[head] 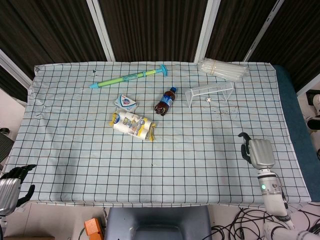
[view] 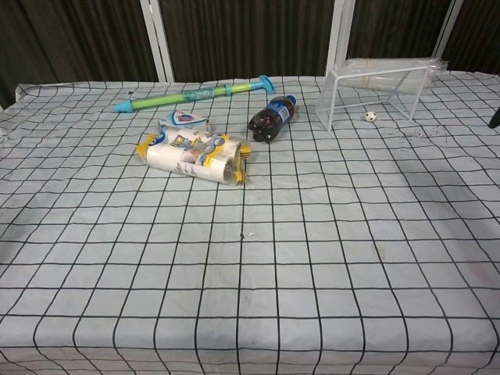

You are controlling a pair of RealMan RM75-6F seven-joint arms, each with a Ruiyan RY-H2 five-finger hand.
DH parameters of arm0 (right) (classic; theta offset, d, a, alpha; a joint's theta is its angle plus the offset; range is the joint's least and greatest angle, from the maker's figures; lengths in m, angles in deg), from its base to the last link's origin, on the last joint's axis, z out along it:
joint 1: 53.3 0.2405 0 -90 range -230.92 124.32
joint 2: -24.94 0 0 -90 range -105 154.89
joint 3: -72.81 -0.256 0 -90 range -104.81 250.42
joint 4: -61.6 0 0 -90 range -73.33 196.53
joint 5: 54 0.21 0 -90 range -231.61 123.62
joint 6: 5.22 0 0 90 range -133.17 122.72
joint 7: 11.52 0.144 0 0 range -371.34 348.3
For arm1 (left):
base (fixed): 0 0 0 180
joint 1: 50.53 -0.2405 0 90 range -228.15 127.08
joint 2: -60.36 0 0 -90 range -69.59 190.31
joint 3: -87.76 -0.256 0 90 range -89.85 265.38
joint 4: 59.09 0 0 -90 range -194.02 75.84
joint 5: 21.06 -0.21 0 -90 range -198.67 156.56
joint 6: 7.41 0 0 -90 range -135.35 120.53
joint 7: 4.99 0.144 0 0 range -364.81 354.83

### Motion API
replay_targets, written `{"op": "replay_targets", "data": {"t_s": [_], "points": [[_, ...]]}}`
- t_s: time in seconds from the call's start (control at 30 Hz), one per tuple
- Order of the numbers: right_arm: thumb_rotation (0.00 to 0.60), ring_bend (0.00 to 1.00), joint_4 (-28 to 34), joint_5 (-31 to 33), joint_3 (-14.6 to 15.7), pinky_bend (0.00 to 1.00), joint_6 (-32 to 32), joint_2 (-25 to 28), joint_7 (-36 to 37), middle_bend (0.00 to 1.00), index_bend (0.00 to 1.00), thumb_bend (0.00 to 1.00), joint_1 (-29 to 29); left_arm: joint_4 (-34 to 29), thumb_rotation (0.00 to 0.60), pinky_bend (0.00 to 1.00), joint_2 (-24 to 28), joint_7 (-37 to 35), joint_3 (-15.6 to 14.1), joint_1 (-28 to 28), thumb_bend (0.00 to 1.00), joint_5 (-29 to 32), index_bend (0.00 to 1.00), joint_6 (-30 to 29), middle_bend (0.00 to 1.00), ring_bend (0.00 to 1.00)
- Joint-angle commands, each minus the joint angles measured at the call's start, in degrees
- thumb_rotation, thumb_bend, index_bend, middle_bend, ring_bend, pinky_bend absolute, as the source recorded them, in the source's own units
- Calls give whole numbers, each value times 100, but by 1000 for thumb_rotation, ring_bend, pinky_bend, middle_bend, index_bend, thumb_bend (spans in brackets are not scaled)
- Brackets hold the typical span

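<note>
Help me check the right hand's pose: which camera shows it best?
The head view: the whole right hand shows from above, over the checked cloth near the table's right edge, holding nothing, fingers curled. The chest view catches only a dark tip at its right border.
</note>
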Motion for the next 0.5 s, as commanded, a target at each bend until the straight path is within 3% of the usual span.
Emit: {"op": "replay_targets", "data": {"t_s": [0.03,0.27,0.37,0.5], "points": [[600,656,1231,181,209,659,585,741,-823,636,478,527,-613,-12,600,431,7,18,-7,-12,393,-1,252,-11,303,264],[600,288,1899,168,483,378,458,1227,-991,327,287,435,-810,-16,600,431,-7,92,-1,-16,393,10,254,-13,303,264],[600,229,1970,2,512,321,442,1284,-875,280,235,435,-815,-30,600,431,-8,115,0,-21,392,6,254,-23,303,264],[600,224,1913,-238,533,315,527,1256,-689,276,222,435,-858,-31,600,432,-8,128,-7,-30,392,-5,254,-33,303,264]]}}
